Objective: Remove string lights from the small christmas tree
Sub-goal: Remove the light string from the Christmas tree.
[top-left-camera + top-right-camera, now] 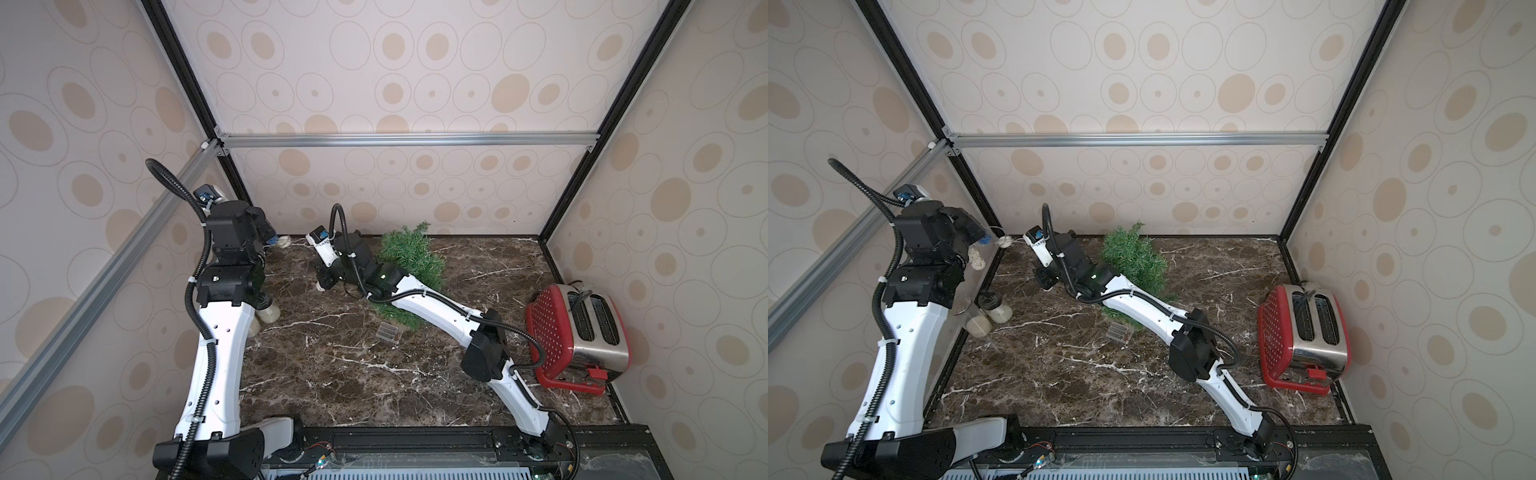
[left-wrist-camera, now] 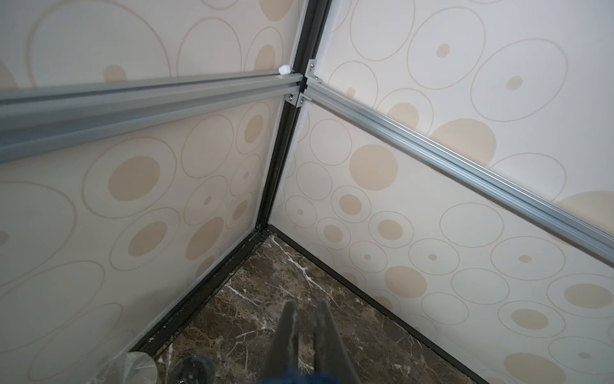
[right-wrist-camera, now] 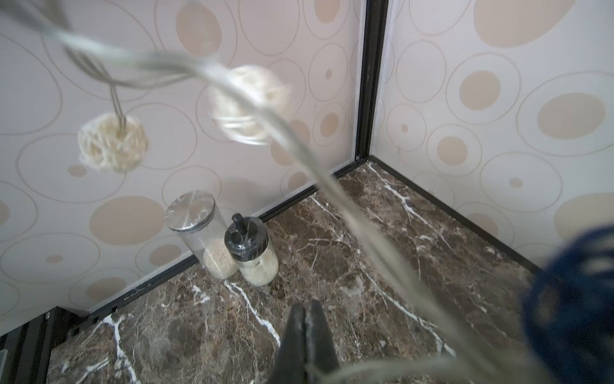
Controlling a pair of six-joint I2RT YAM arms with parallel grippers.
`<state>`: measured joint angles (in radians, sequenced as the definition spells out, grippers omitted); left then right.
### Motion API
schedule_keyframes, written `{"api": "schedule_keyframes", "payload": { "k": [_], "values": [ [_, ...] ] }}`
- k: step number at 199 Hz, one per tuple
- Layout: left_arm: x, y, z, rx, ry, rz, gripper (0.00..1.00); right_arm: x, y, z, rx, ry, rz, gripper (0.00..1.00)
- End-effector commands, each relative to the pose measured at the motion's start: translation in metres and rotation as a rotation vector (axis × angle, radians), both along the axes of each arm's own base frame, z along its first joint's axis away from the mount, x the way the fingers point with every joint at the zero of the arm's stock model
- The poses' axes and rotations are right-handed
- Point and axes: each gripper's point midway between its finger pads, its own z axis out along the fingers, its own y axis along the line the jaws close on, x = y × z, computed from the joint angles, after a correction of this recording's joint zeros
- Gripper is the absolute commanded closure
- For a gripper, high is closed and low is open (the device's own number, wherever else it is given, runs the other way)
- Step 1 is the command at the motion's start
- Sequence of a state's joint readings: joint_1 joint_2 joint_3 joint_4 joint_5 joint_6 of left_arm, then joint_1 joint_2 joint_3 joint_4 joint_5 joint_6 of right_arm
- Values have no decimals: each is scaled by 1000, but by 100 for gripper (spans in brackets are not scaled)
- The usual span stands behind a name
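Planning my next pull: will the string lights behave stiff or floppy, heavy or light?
Probably floppy: the string lights wire curves slack and a cream ball dangles from it. Likely light, since the balls are openwork. It may snag on the small christmas tree needles.

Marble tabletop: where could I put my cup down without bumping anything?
Bare marble lies near, between left arm and right arm, before the battery box; also between tree and toaster. The far-left corner is crowded: jars, string lights.

Light bright, even | shadows faint | string lights [image 3: 251, 105] blurred close-up
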<state>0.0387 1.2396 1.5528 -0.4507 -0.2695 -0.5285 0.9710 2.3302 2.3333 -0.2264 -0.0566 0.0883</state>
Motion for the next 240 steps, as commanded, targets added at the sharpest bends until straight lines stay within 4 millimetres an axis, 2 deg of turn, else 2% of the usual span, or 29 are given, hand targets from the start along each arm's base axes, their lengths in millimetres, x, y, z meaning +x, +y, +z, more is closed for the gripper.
{"api": "schedule_keyframes", "payload": {
  "k": [1, 13, 68, 83, 86, 96, 125, 144, 188, 226, 240],
  "values": [
    [-2, -5, -3, -83, -30, -19, 100, -4, -14, 58, 126, -36, 3, 100],
    [-4, -8, -16, -102, -19, -34, 100, -1, -18, 55, 134, -12, -5, 100],
    [-19, -31, -93, -257, -21, -130, 100, 4, -28, 82, 224, 34, -37, 100],
    [-20, -41, -108, -315, -45, -172, 100, 5, -28, 76, 225, 65, -45, 100],
    [-20, -42, -110, -324, -53, -183, 100, 4, -28, 88, 245, 54, -44, 100],
    [-20, -49, -118, -352, -79, -220, 99, 4, -29, 92, 257, 66, -49, 100],
    [-19, -72, -129, -428, -212, -363, 79, 5, -29, 94, 272, 97, -57, 100],
    [-12, -85, -135, -451, -239, -437, 70, 3, -26, 93, 280, 130, -50, 100],
    [2, -121, -128, -380, -273, -567, 44, 0, -25, 94, 295, 165, -35, 100],
    [5, -126, -141, -419, -283, -579, 28, -2, -27, 95, 294, 172, -36, 100],
    [3, -125, -145, -427, -283, -572, 25, -3, -28, 96, 293, 172, -34, 100]
  ]
}}
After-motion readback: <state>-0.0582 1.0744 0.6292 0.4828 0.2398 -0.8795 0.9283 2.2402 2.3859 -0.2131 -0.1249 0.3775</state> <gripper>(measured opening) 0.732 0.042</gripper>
